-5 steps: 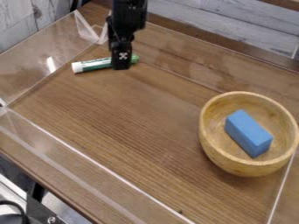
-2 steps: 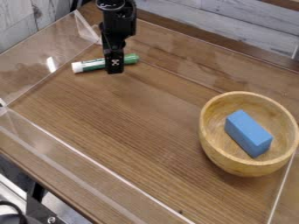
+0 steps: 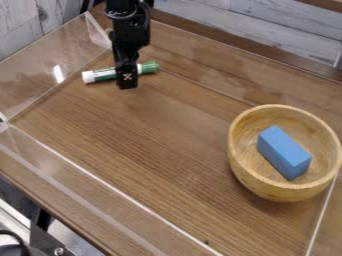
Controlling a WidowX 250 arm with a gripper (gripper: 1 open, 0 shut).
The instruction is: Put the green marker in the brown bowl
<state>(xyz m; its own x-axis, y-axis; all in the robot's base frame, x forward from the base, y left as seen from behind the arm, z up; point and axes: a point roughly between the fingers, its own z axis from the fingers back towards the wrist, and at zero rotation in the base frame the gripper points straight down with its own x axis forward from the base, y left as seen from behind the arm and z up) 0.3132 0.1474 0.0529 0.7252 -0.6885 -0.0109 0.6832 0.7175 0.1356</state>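
Note:
The green marker (image 3: 102, 74) lies flat at the far left of the wooden table, white barrel to the left and dark green cap to the right. My black gripper (image 3: 127, 79) points straight down over the marker's middle and covers that part of it. Its fingers stand open, one on each side of the barrel. Whether they touch the marker I cannot tell. The brown bowl (image 3: 242, 160) sits at the right front, far from the gripper.
A blue rectangular block (image 3: 283, 151) lies inside the bowl. Clear acrylic walls (image 3: 40, 70) fence the wooden table (image 3: 147, 140) on the left, back and front. A planked wall runs behind.
The gripper has shifted left and lower, from above the marker's cap end to over its middle. The marker, bowl and block have not moved.

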